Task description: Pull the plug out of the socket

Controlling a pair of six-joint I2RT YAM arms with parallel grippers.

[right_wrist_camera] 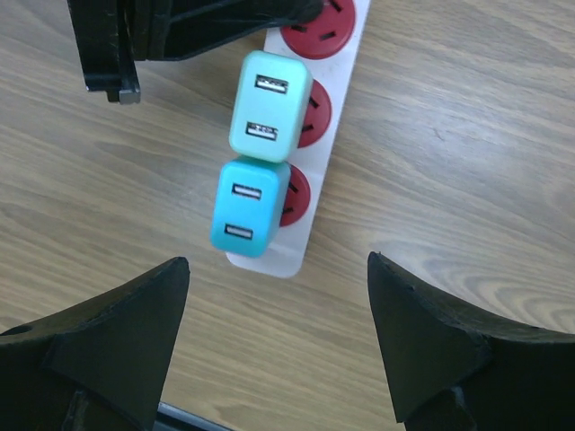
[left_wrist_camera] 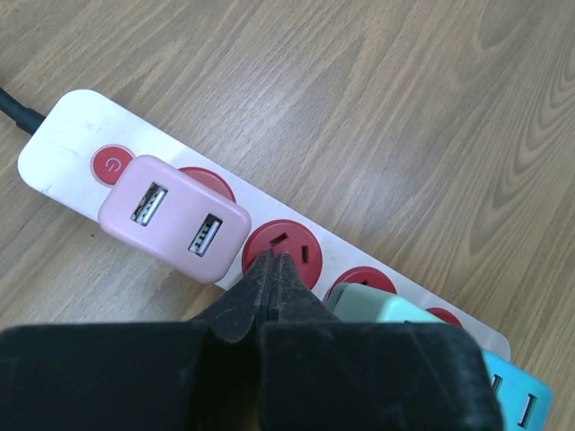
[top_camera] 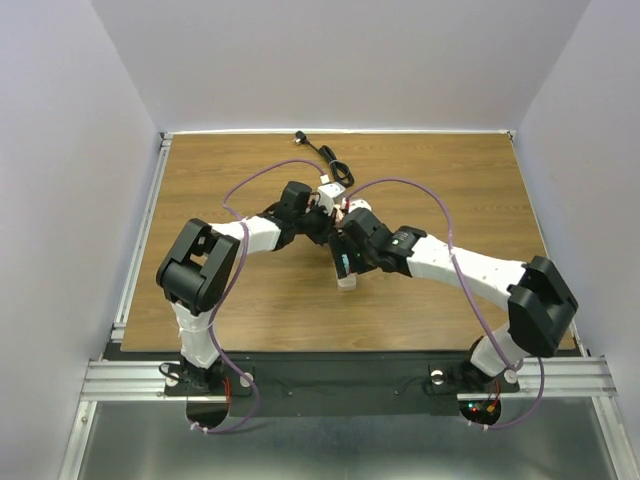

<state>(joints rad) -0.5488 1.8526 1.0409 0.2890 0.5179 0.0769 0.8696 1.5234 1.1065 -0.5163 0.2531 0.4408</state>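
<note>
The socket [left_wrist_camera: 72, 135] is a beige power strip with red outlets lying on the wooden table; it also shows in the right wrist view [right_wrist_camera: 349, 63]. A pink plug [left_wrist_camera: 175, 220] sits in the first outlet. The second outlet [left_wrist_camera: 296, 247] is empty. A mint plug [right_wrist_camera: 268, 106] and a blue plug [right_wrist_camera: 250, 208] fill the last two. My left gripper [left_wrist_camera: 274, 260] is shut and empty, its tips on the edge of the empty outlet. My right gripper [right_wrist_camera: 278, 260] is wide open above the strip's end, just past the blue plug, touching nothing.
The strip's black cord [top_camera: 325, 155] lies coiled toward the table's back edge. Both arms meet over the strip [top_camera: 347, 282] at mid-table. My left gripper's body [right_wrist_camera: 180, 22] shows at the top of the right wrist view, close to the mint plug.
</note>
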